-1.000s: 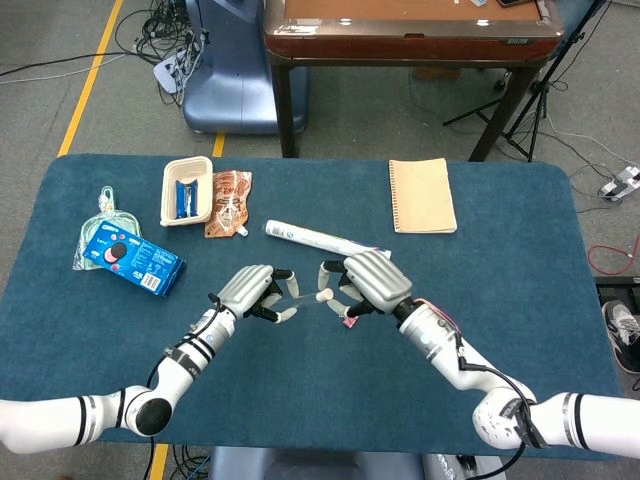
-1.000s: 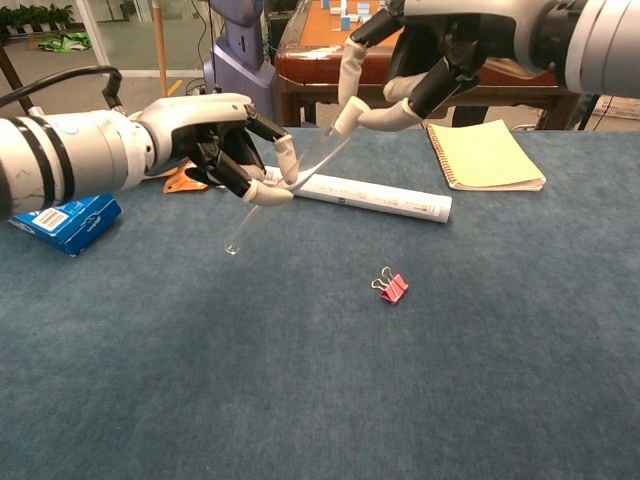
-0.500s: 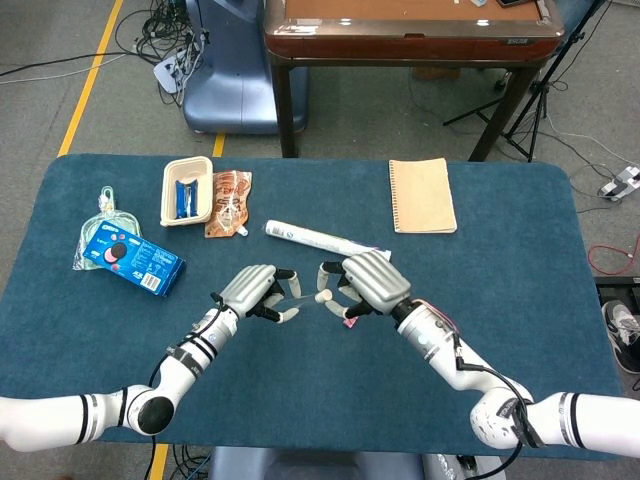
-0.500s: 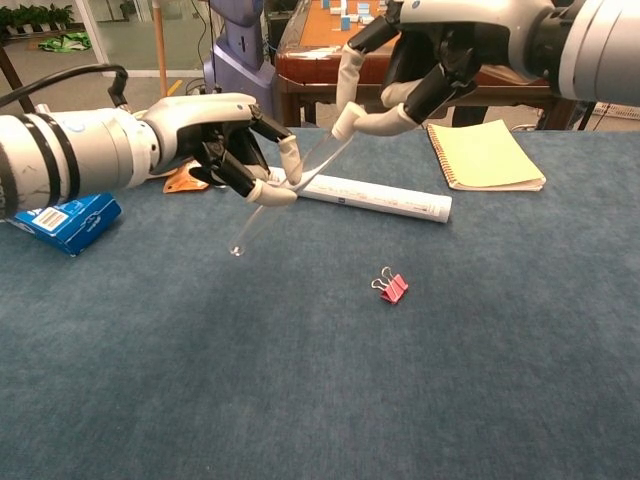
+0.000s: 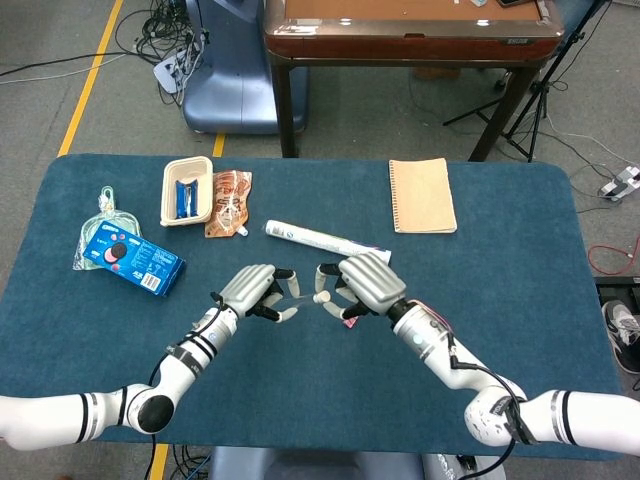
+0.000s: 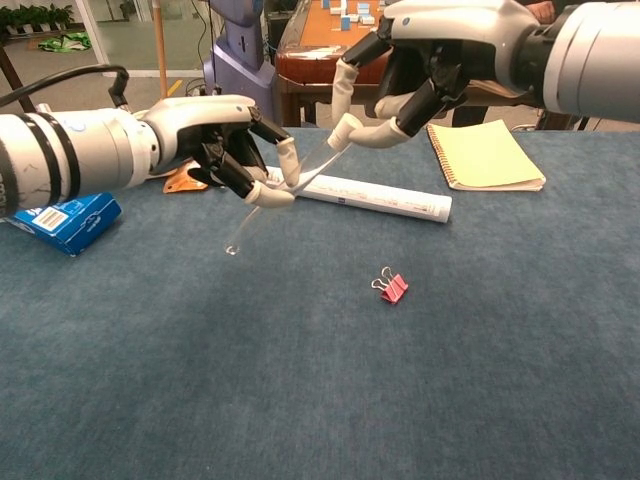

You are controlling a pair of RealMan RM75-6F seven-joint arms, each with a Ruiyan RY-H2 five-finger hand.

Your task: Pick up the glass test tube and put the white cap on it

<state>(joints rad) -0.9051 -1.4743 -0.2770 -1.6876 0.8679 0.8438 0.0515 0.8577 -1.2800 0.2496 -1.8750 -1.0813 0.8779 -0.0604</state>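
Note:
The glass test tube (image 6: 246,230) hangs tilted above the blue table, its closed end pointing down to the left. My left hand (image 6: 215,140) pinches it near its middle. My right hand (image 6: 430,55) reaches in from the right, and its fingertips (image 6: 345,128) pinch a small white piece, seemingly the white cap, at the tube's upper end. In the head view the left hand (image 5: 250,288) and right hand (image 5: 365,282) nearly meet at the table's middle, with the thin tube (image 5: 300,291) between them. The fingers hide the tube's mouth.
A pink binder clip (image 6: 392,288) lies on the cloth below the right hand. Behind the hands lies a white roll (image 6: 375,197). A notebook (image 5: 421,195) sits far right. A tray (image 5: 187,190), a snack bag (image 5: 228,203) and a blue box (image 5: 133,258) sit at left.
My right hand has stayed nearly in place. The left hand and the tube have barely moved.

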